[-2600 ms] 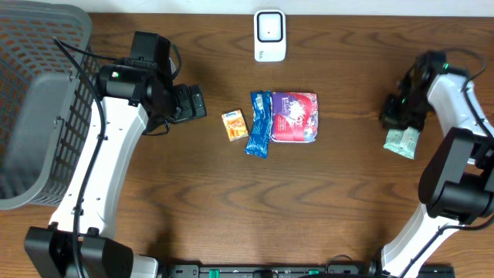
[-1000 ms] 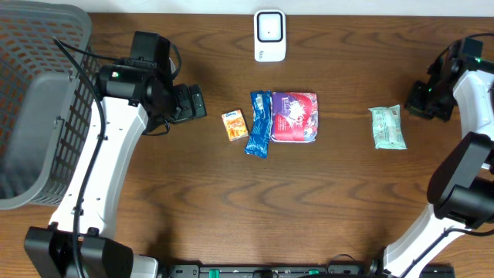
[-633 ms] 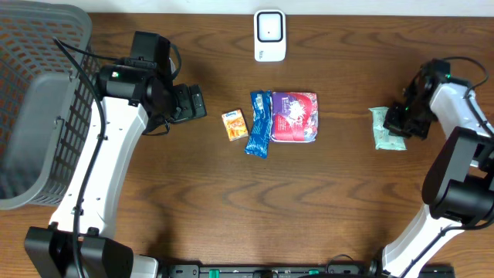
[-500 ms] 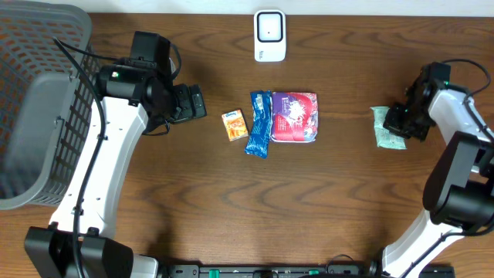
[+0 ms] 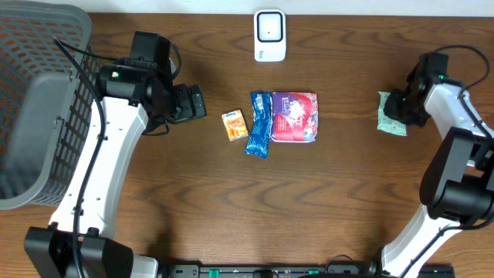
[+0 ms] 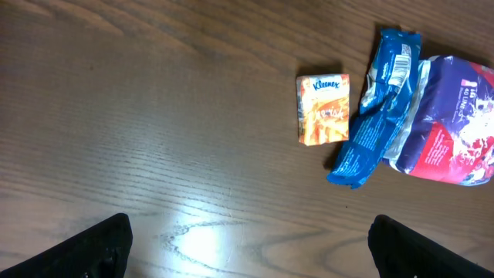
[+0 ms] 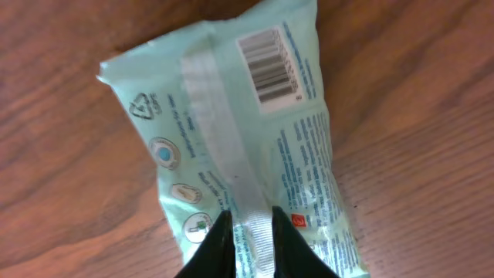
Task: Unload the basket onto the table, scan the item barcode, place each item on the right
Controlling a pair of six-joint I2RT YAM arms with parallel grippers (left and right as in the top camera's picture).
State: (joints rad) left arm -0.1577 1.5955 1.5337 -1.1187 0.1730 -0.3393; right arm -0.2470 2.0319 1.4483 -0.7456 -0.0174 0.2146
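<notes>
The pale green packet [image 7: 231, 131] lies on the table under the right gripper [image 7: 255, 243], barcode [image 7: 266, 66] facing upward, presumably for the scanner [image 5: 269, 35]; the left gripper [image 6: 251, 235] is held wide open.

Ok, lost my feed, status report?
Left gripper open, empty. Right gripper astride seam of pale green packet, grip unclear. Barcode faces up. Orange pack, blue pack, purple pack mid-table, away.

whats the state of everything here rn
pale green plastic packet: flat, barcode up
right gripper: nearly closed astride its seam, grip unclear
left gripper: open, empty
orange tissue pack: flat, label up
blue foil wrapper: crumpled, touching purple-and-red pouch
grey mesh basket: upright
</notes>
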